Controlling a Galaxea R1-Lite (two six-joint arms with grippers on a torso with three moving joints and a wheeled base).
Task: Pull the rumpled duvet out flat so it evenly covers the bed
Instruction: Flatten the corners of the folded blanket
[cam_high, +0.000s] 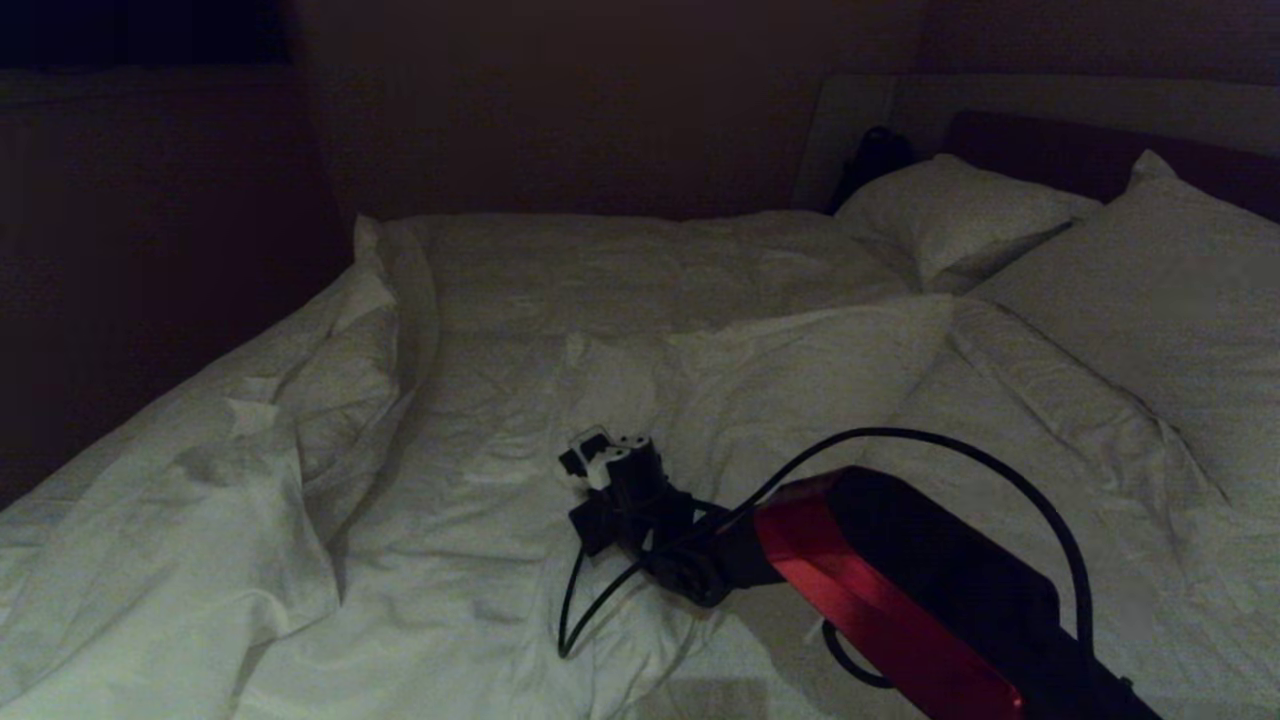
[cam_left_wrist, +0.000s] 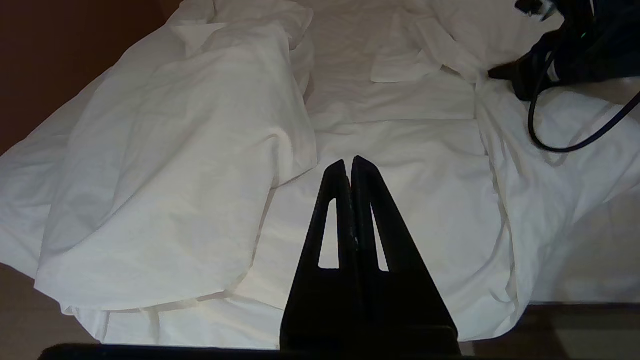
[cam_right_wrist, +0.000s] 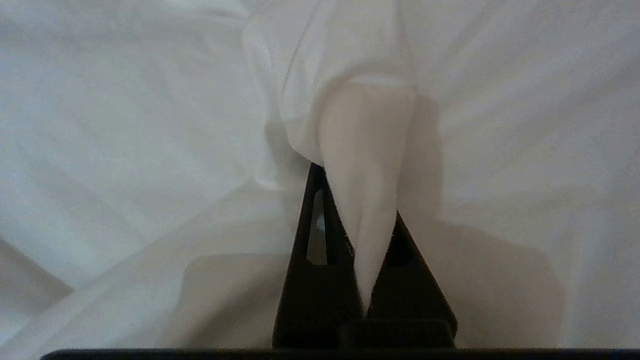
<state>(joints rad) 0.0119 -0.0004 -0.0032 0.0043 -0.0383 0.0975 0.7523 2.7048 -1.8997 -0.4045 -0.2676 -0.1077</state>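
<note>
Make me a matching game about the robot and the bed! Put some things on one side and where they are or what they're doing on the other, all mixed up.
Things:
1. right gripper
2. left gripper
3. pillows
4. duvet

States:
A. rumpled, folded back in a heap on the bed's left side
B. shut on nothing, poised above the bed's near edge
C. lying by the dark headboard
D. pinching a fold of white cloth

Pairs: 1-D, 2-B, 3-C, 4-A

A glossy red-and-black right arm shell (cam_high: 900, 580), looped by a thin black cable (cam_high: 960, 455), ends in a black wrist; tapered black slotted fingers (cam_left_wrist: 332, 225).
</note>
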